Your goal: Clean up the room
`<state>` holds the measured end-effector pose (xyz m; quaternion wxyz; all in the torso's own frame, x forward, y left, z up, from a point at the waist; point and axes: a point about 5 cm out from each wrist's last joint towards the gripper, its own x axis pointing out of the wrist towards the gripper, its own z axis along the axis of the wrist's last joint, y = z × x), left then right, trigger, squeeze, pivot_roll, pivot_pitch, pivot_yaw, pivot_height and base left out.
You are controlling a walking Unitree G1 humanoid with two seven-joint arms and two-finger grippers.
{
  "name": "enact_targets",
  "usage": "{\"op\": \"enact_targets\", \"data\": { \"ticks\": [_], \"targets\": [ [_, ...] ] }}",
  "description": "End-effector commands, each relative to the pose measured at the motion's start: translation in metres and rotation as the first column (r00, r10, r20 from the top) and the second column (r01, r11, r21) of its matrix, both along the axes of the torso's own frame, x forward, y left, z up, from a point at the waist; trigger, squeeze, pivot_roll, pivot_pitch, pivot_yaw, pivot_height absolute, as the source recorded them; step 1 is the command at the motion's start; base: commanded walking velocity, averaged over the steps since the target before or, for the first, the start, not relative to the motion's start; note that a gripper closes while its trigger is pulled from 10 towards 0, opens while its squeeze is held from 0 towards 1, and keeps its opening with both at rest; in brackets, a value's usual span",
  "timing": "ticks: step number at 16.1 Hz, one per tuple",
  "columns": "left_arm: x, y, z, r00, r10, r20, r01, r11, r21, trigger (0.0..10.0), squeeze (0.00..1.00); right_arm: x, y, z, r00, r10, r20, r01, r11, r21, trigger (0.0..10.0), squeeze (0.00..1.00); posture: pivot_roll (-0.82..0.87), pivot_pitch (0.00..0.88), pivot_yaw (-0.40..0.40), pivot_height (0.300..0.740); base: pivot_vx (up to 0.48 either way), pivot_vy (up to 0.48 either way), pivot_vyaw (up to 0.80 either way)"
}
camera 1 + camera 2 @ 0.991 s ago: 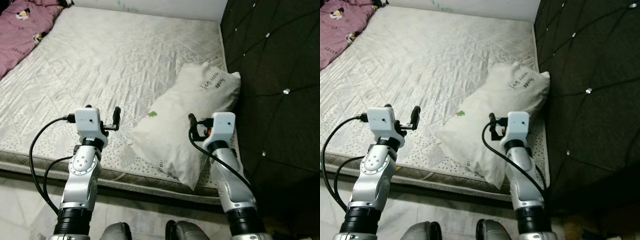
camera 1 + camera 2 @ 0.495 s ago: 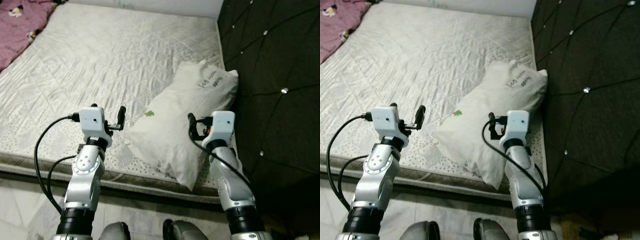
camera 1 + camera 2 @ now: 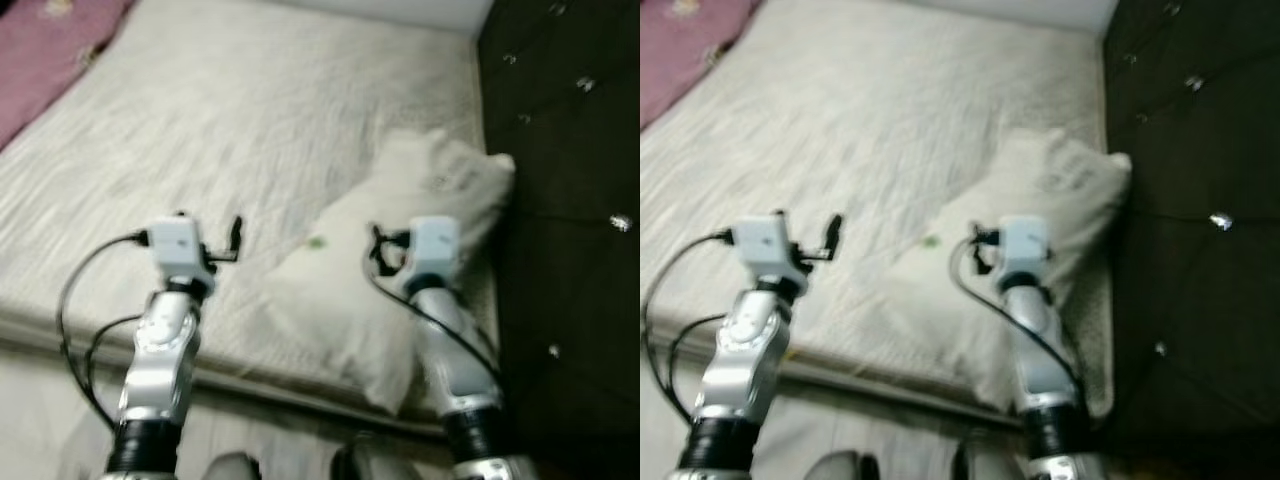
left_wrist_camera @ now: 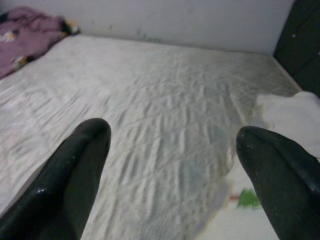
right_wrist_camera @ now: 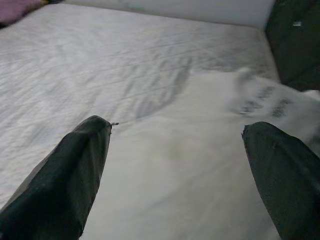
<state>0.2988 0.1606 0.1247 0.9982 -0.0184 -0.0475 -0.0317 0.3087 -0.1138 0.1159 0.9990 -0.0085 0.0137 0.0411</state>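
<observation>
A white pillow (image 3: 345, 295) with dark lettering lies at the right end of the bare quilted mattress (image 3: 250, 120), against the dark headboard. My right gripper (image 3: 405, 238) hangs open well above the pillow (image 5: 200, 165), nothing between its fingers. My left gripper (image 3: 208, 226) is open over the mattress to the left of the pillow, which shows at the edge of the left wrist view (image 4: 295, 115). A small green mark (image 3: 317, 241) sits on the pillow's near half. Both eye views are blurred.
A tufted dark headboard (image 3: 570, 150) rises along the right side of the bed. A pink blanket (image 3: 50, 50) is bunched at the far left end of the mattress. The bed's front edge runs under my arms, with pale floor (image 3: 40, 400) below it.
The whole picture has shifted and blurred, so the camera moved. The right gripper now sits further over the pillow. Both grippers stay open.
</observation>
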Motion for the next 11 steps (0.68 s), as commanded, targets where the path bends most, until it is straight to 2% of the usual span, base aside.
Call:
{"op": "enact_targets", "data": {
  "ticks": [1, 5, 7, 11],
  "targets": [
    [0.000, -0.012, -0.001, 1.000, -0.022, -0.007, 0.022, 1.000, -0.005, 10.0, 0.00, -0.003, -0.018, -0.011, 0.997, -0.060, -0.057, 0.059, 0.998, -0.020, 10.0, 0.00, -0.03, 0.157, -0.016, 0.740, 0.000, 0.000, 0.00],
    [-0.001, -0.012, -0.002, 1.000, -0.007, -0.010, 0.007, 1.000, -0.004, 10.0, 0.00, -0.003, -0.033, -0.016, 0.991, -0.115, -0.061, 0.114, 0.993, -0.026, 10.0, 0.00, -0.03, 0.156, -0.021, 0.740, 0.000, 0.000, 0.00],
    [-0.001, -0.011, -0.003, 1.000, -0.004, -0.010, 0.004, 1.000, 0.001, 10.0, 0.00, -0.002, -0.036, -0.014, 0.992, -0.112, -0.055, 0.113, 0.994, 0.006, 10.0, 0.00, -0.03, 0.154, -0.021, 0.740, 0.000, 0.000, 0.00],
    [-0.001, -0.012, -0.003, 1.000, 0.000, -0.013, 0.000, 1.000, -0.002, 10.0, 0.00, -0.001, -0.029, -0.014, 0.995, -0.085, -0.055, 0.087, 0.996, 0.026, 10.0, 0.00, -0.02, 0.151, -0.019, 0.740, 0.000, 0.000, -0.70]
  ]
}}
